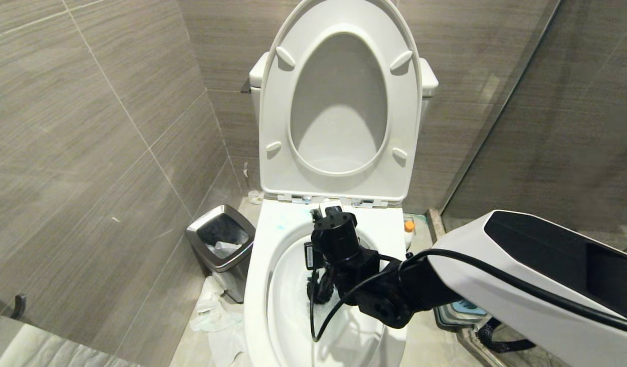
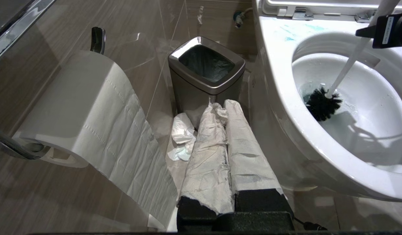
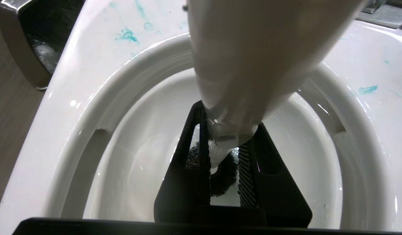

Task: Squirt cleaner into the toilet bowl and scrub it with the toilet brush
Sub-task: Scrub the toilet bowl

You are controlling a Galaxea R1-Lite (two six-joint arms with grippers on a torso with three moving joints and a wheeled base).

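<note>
The white toilet bowl [image 1: 257, 285] stands with seat and lid raised; turquoise smears mark its rim [image 3: 127, 34]. My right gripper [image 3: 230, 125] reaches down into the bowl [image 3: 129, 169] and is shut on the white handle of the toilet brush [image 3: 253, 49]. Its black bristle head [image 2: 321, 105] rests low against the basin wall by the water. From the head view, the right gripper [image 1: 319, 275] sits over the basin. The cleaner [image 1: 408, 228], orange-capped, stands on the floor right of the toilet. My left gripper [image 2: 224, 105], its fingers wrapped in paper, is shut and empty, parked low beside the bowl [image 2: 279, 85].
A steel-rimmed waste bin [image 1: 193, 235] stands left of the toilet, with crumpled paper [image 1: 211, 313] on the floor by it. A paper roll [image 2: 73, 98] hangs on the left wall. A glass partition [image 1: 547, 102] closes the right side. The blue-striped brush holder [image 1: 466, 307] peeks out under my right arm.
</note>
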